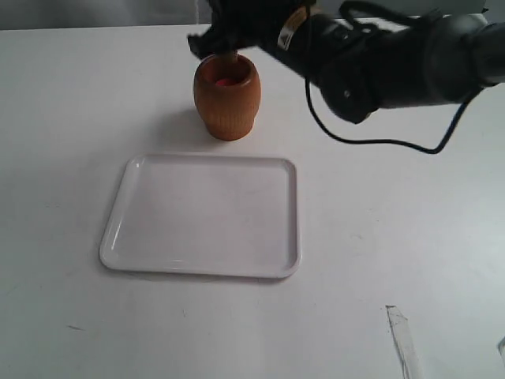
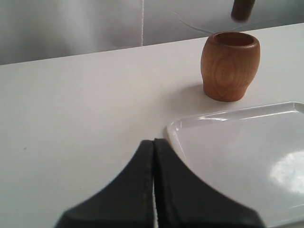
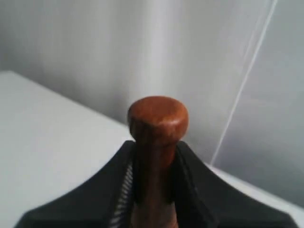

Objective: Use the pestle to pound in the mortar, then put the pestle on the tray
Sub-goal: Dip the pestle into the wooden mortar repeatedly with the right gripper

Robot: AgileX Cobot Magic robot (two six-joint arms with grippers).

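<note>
The left gripper [image 2: 153,145], pressed closed on nothing, sits near a corner of the tray [image 1: 205,213] (white, flat on the table [image 1: 394,237]). At the tray's 12 o'clock stands the mortar [image 1: 227,103]. Just over its mouth the right gripper [image 3: 156,154] clamps the pestle [image 3: 156,121], knob uppermost.

Right claw [image 1: 225,46] and pestle [image 3: 157,116] block the mortar [image 1: 227,103] mouth; the tray [image 1: 205,213] lies unobstructed.

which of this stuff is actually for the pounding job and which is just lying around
For the job: mortar; pestle, clamped in the right gripper above the mortar; tray.
Lying about: pale strip on the table; left gripper, shut, holding nothing.
</note>
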